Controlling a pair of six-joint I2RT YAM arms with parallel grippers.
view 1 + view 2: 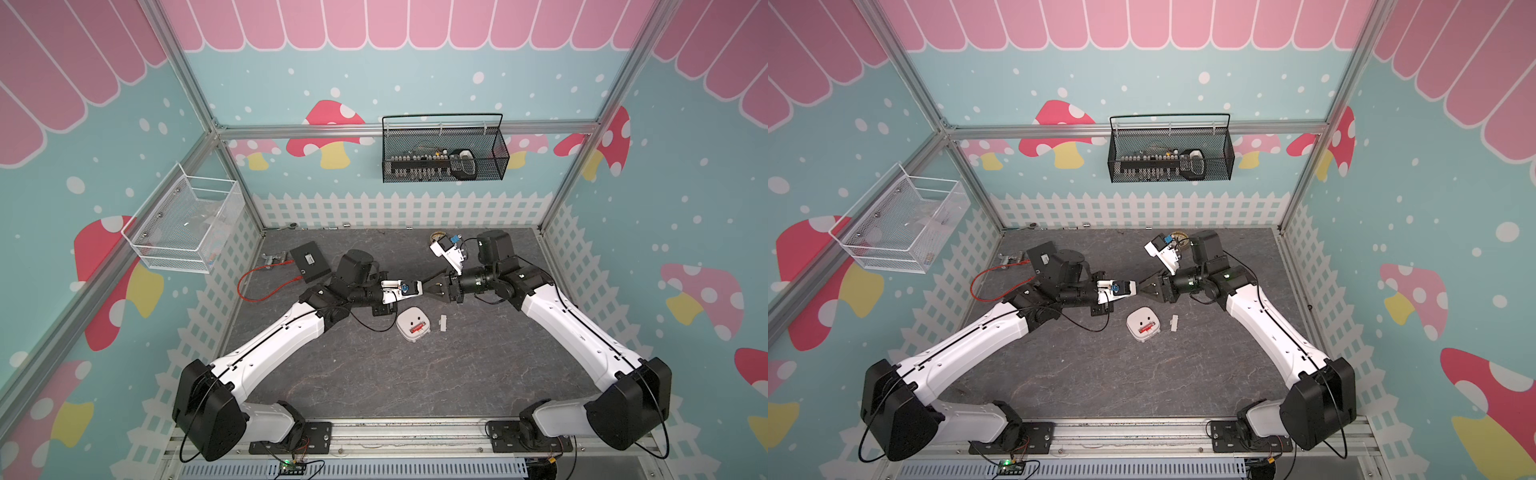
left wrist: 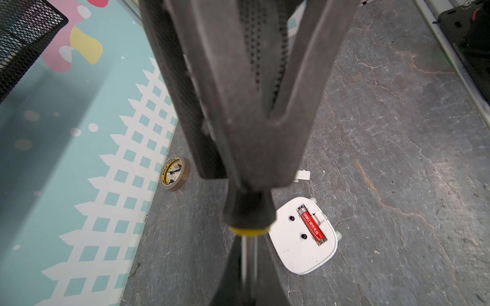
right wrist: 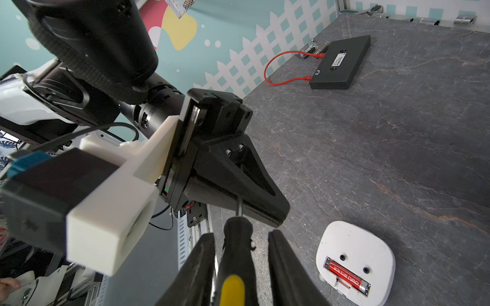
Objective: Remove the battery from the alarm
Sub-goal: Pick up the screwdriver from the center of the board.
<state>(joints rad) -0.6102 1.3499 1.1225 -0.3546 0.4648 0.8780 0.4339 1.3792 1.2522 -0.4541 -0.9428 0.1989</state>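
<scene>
screwdriver [image 3: 236, 265] handover near the alarm [image 2: 294, 251]; battery [image 2: 313, 225] not yet out

the battery sits in the alarm's back recess, alarm face down on the desk [image 1: 374, 374], cover plate [image 1: 443, 323] just beside it. raised near the alarm, the left end effector [image 2: 248, 182] is clenched on the screwdriver's shaft. the right end effector [image 3: 240, 235] straddles the handle, gaps showing, not gripping. next, i judge: right clamps, left releases, then the tip levers the battery out.

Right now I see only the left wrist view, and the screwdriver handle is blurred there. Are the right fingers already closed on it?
Observer: Not yet. The right wrist view shows the right fingers on both sides of the screwdriver handle, with a gap on each side.
Operator: Is anything on the table that I cannot see?
Observer: Yes, at its far side: a flat black box with a red cable looping from it.
</scene>
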